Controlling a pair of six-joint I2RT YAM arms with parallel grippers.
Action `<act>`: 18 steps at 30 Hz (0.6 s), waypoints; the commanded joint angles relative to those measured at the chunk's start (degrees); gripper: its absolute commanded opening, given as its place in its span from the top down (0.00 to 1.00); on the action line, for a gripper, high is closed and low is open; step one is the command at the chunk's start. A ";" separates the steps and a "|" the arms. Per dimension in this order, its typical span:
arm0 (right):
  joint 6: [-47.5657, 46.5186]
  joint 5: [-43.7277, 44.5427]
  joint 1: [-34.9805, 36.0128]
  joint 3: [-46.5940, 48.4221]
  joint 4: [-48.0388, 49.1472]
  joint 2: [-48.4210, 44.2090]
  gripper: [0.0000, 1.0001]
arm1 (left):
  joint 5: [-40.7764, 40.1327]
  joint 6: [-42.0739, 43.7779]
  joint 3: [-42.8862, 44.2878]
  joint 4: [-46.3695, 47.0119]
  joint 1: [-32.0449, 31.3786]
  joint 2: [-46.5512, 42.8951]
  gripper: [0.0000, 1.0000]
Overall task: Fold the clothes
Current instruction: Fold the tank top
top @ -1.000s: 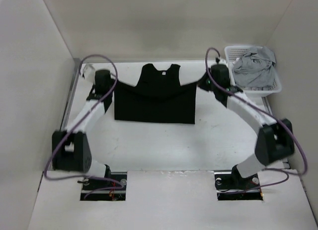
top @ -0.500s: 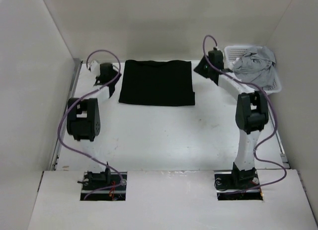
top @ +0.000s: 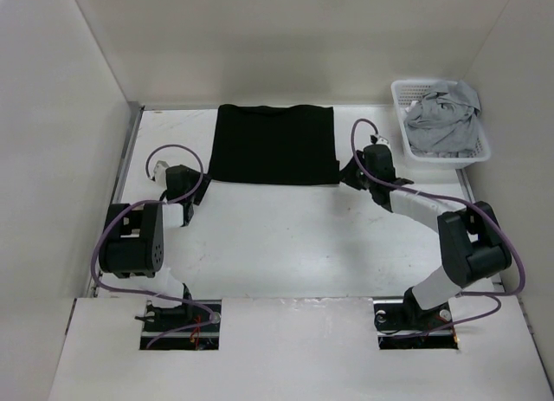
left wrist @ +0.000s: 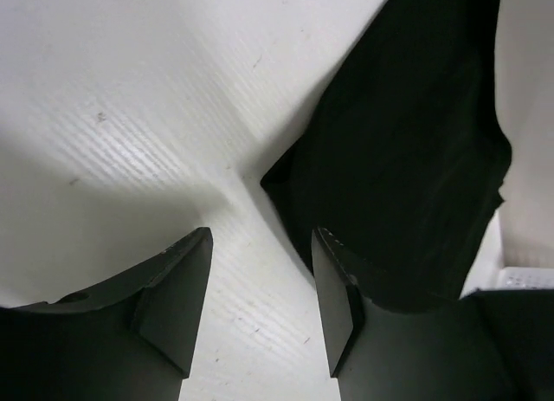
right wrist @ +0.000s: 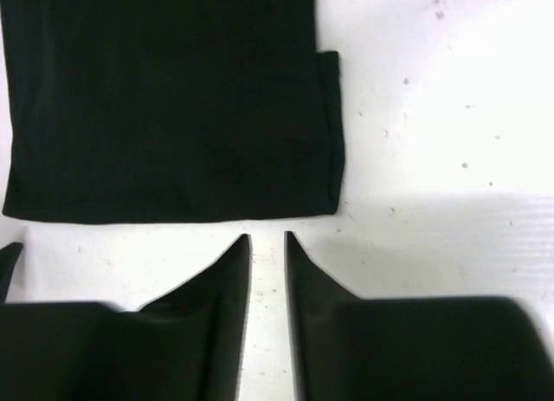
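The clothes (top: 273,145) are a black garment lying flat as a neat rectangle at the far middle of the table. My left gripper (top: 186,183) hovers off its near left corner, part open, with only bare table between its fingers (left wrist: 261,245); the clothes (left wrist: 407,158) lie just ahead to the right. My right gripper (top: 348,178) sits just short of the near right corner. Its fingers (right wrist: 267,238) stand a narrow gap apart, holding nothing, with the edge of the clothes (right wrist: 164,98) just ahead of the tips.
A white basket (top: 398,93) at the far right holds a light grey garment (top: 443,119). White walls close in the table at the left, back and right. Purple cables loop from both arms.
Both grippers let go of the black garment, which now lies folded flat, and drew back toward the near side. The left jaws opened partway; the right jaws opened a little.
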 commanded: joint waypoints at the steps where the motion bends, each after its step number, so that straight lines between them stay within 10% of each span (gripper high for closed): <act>1: 0.76 -0.07 -0.66 -1.81 7.51 -1.03 0.69 | 4.63 -3.87 0.08 7.53 0.21 2.91 0.53; 12: 3.49 -4.73 -2.68 -0.94 10.60 5.56 0.50 | 0.77 -6.51 2.80 8.06 0.65 7.14 0.80; 18: 4.89 -5.70 -2.94 -0.15 10.33 8.28 0.48 | -0.99 -6.24 3.94 7.88 0.30 8.98 0.78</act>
